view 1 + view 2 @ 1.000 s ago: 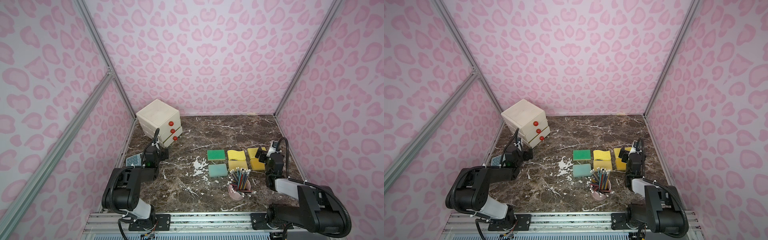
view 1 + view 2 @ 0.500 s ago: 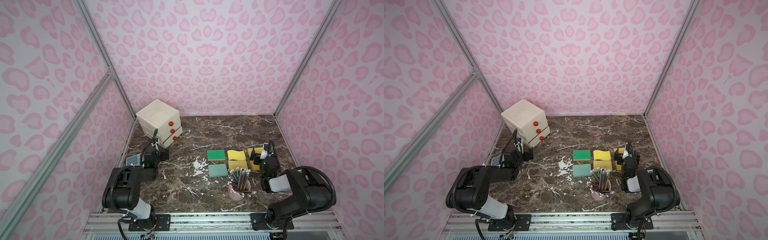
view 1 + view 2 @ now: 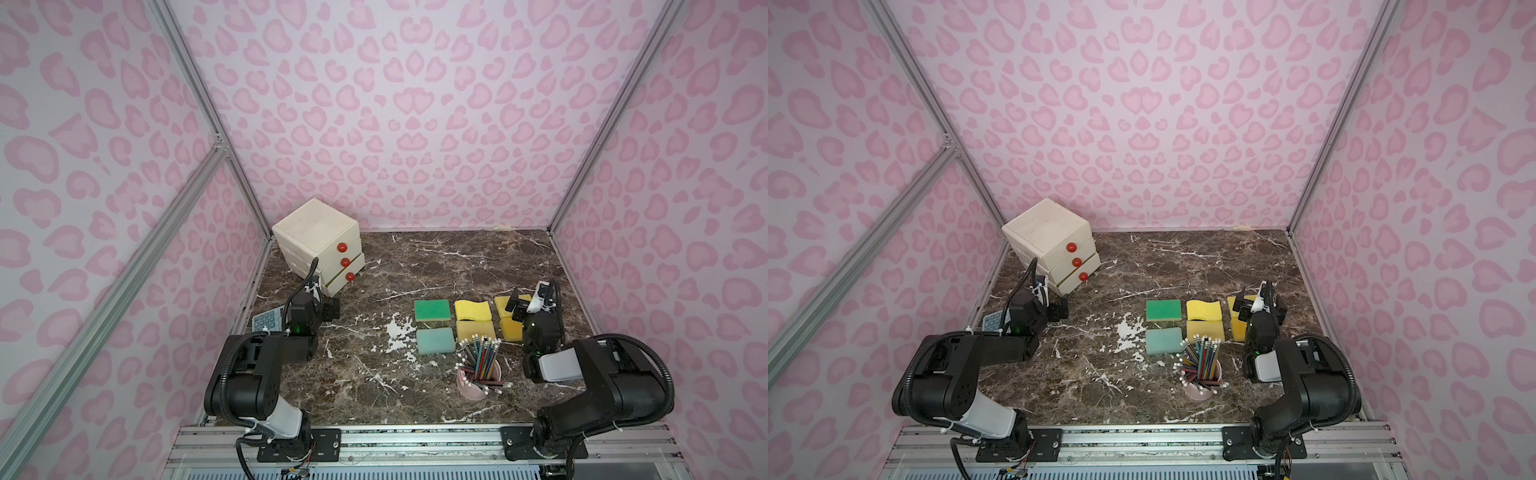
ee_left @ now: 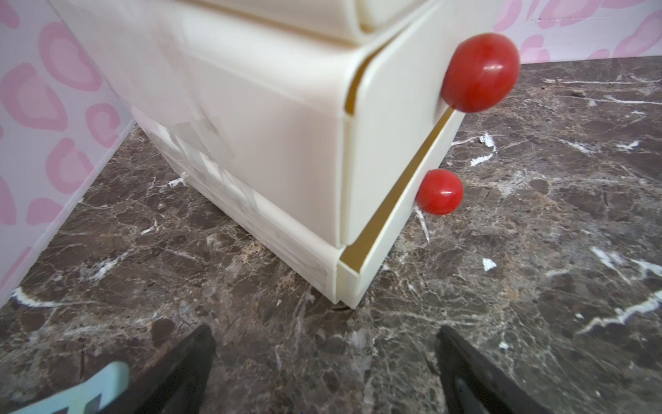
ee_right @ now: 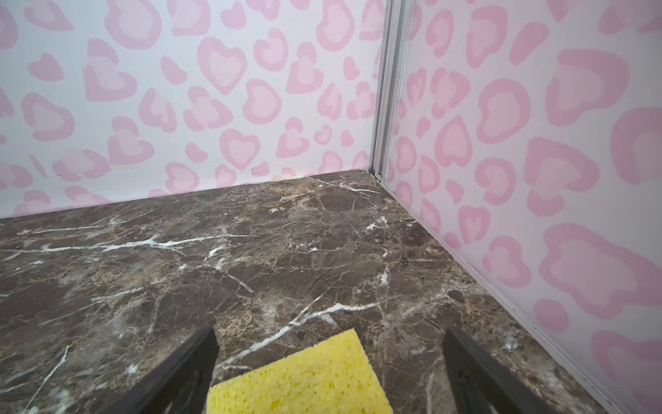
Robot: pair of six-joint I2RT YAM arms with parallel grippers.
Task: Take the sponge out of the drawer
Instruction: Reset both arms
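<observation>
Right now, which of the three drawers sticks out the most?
The bottom drawer, with the lowest red knob: a gap shows above its front, and the others sit further in.

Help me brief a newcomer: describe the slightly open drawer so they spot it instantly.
In the marble table's far left corner stands a cream cabinet with three red knobs. The drawer is its lowest; unlike the two above, it juts out farthest, showing a gap along its top.

Red-knobbed cream drawer unit (image 3: 316,245) in back-left corner, bottom drawer (image 4: 376,258) slightly ajar.
</observation>
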